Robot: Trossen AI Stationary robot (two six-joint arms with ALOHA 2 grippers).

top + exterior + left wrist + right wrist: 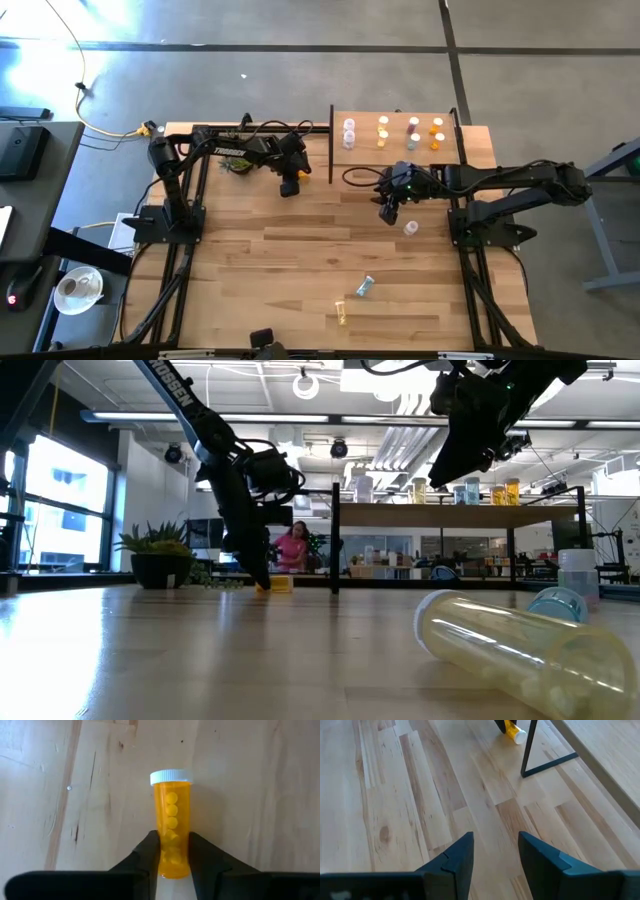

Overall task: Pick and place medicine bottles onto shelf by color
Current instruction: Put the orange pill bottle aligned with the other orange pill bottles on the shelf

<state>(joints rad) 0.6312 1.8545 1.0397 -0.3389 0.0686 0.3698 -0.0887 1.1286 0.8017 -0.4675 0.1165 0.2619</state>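
Observation:
My left gripper is shut on an orange medicine bottle with a white cap, low over the table just left of the shelf's black leg. The bottle also shows in the right wrist view. My right gripper is open and empty, raised above the table in front of the shelf. Several capped bottles stand on the shelf's far part. A clear bottle stands on the table near my right gripper. A pale blue bottle and a yellow one lie near the front edge. My left gripper pinches the orange bottle's bottom end between its two fingers, one on each side. The bottle runs on in line with the fingers, white cap away from the gripper. The fingers slant down; the cap end is low at the tabletop, and I cannot tell whether it touches.
A small potted plant stands at the far edge behind my left arm. The shelf's thin black frame leg stands between the two grippers. Bare planks lie across the table's middle and left.

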